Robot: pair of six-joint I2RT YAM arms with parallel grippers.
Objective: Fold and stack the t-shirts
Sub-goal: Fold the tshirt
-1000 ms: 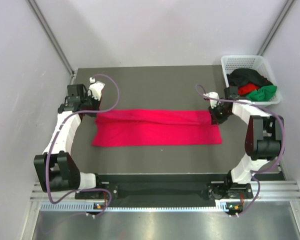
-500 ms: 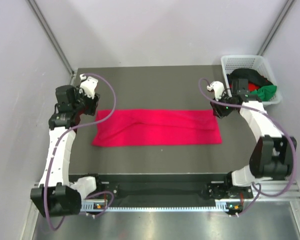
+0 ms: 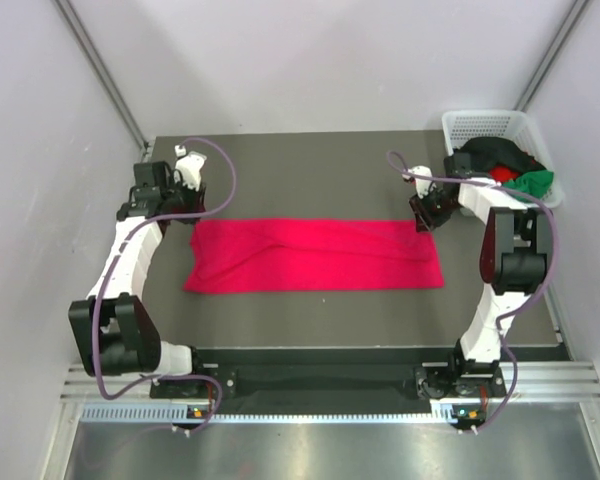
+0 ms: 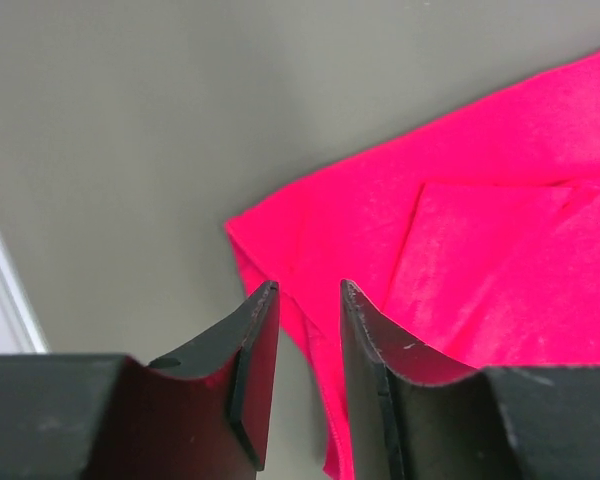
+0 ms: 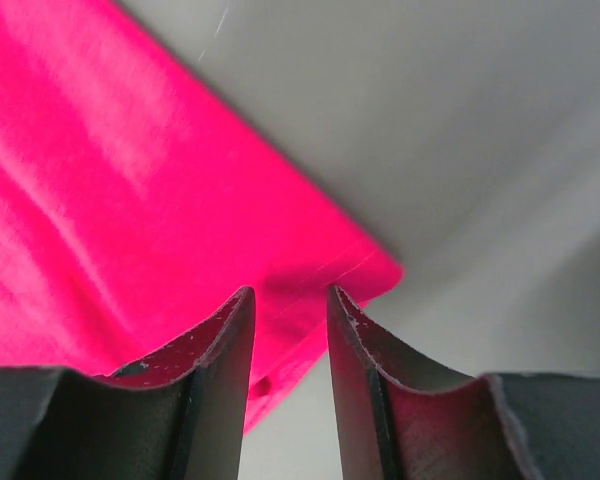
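Mid-fold, the crimson-pink t-shirt (image 3: 315, 255) lies as a long band mid-frame on the tabletop (image 3: 310, 170); my left pincer (image 4: 308, 290) and right pincer (image 5: 290, 292) hang apart, empty, above its upper corners; next, I reckon, both must clamp there.

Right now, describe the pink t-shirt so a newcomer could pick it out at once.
Look at the dark grey table: a long flat band of cloth runs left to right across its middle. That is the crimson-pink t-shirt, folded lengthwise and lying alone, unlike the black, red and green shirts bunched in the white mesh basket at the far right corner.
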